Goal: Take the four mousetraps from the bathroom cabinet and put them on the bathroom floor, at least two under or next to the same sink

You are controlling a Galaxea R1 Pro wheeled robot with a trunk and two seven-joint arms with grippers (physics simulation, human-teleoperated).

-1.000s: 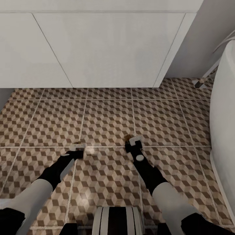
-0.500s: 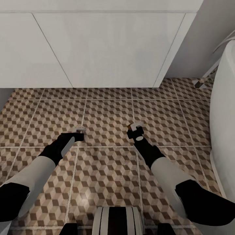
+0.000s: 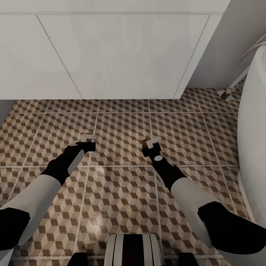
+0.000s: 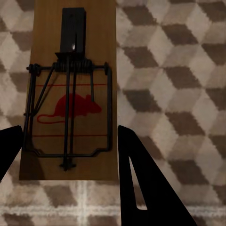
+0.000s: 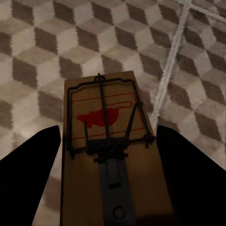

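While I hover over the floor [image 3: 122, 136], each gripper, left [image 3: 88, 138] and right [image 3: 150, 141], holds a mousetrap [image 4: 73, 89] [image 5: 110, 155] lengthwise between its fingers.

My floor tiles [image 3: 122, 136] carry brown, beige and white cubes with pale grout; each mousetrap [image 4: 70, 89] [image 5: 110, 155] is brown wood, dark wire, a red mouse print; my end effector fingers [image 4: 146, 188] are black; the vanity [image 3: 111, 51] is white.
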